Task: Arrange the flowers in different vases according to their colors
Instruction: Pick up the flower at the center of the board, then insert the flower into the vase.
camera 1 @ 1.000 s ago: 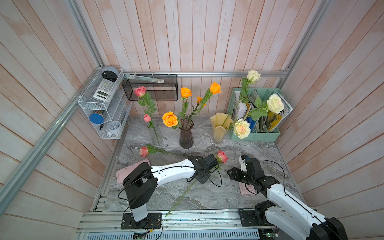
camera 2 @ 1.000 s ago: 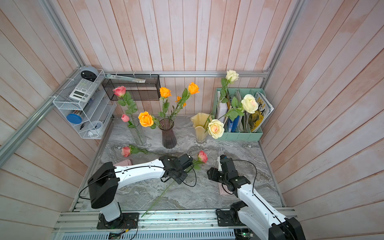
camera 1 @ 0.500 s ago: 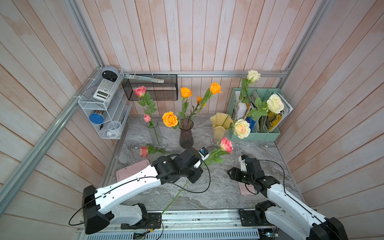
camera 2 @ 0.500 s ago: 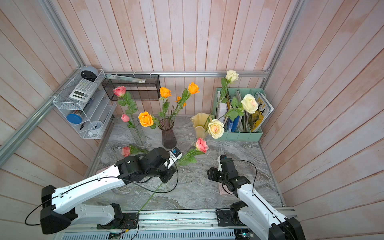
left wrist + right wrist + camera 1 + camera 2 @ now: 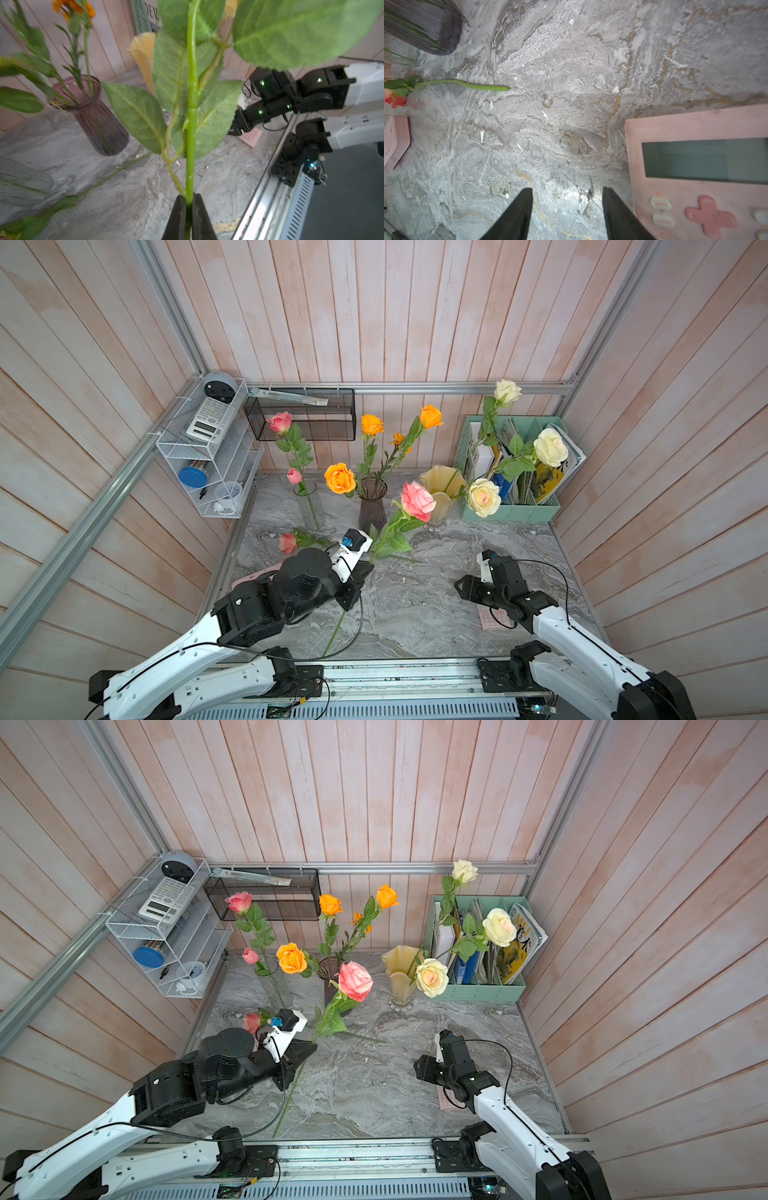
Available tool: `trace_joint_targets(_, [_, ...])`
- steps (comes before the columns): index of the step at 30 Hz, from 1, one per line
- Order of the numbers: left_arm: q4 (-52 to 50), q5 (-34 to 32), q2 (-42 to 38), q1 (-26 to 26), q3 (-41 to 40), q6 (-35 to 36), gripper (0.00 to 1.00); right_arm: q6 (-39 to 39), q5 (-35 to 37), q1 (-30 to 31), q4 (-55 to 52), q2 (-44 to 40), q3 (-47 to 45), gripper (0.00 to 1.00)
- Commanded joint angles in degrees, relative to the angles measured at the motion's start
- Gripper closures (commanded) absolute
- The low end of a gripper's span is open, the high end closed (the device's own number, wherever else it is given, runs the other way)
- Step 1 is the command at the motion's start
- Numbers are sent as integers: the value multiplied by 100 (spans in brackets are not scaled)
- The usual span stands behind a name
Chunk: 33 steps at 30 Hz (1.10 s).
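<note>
We are seeing three vases standing along the far edge of the table (image 5: 415, 605): left vase (image 5: 309, 506), middle vase (image 5: 372, 510), right vase (image 5: 445, 485), with the file holder (image 5: 511, 512) farther right. A raised rose (image 5: 417, 501) is leaning before the middle vase; a lying rose (image 5: 287, 542) is resting just nearer than the left vase.

Long green leafy rose stem (image 5: 191, 124), flower head cut off by frame edge, pink rectangular calculator (image 5: 695, 145) cropped, brand lettering blurred, dark purple ribbed glass vase (image 5: 425, 27) cropped to its base
</note>
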Motion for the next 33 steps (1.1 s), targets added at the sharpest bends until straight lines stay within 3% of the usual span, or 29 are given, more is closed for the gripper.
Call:
trace_joint_targets(1, [774, -1101, 115, 40, 540, 642, 97, -95, -36, -20, 25, 33, 38, 40])
trace_joint_targets(6, [1895, -2419, 357, 241, 1012, 1439, 98, -94, -20, -21, 26, -23, 12, 40])
trace_joint_targets(9, [2552, -2425, 404, 865, 1263, 1803, 98, -98, -11, -21, 33, -23, 3, 40])
trace_joint_targets(16, [3552, -2722, 934, 1758, 2076, 3037, 98, -104, -31, -22, 73, 99, 38, 40])
trace_joint_targets(19, [3579, -2317, 1145, 2567, 2309, 2919, 98, -104, -38, -21, 78, 169, 63, 40])
trace_joint_targets(26, [4558, -1398, 1353, 4293, 1688, 2265, 98, -119, -46, -26, 69, 238, 99, 40])
trace_joint_targets(33, [5591, -768, 1671, 5455, 1118, 1121, 99, -157, -7, -21, 115, 440, 185, 40])
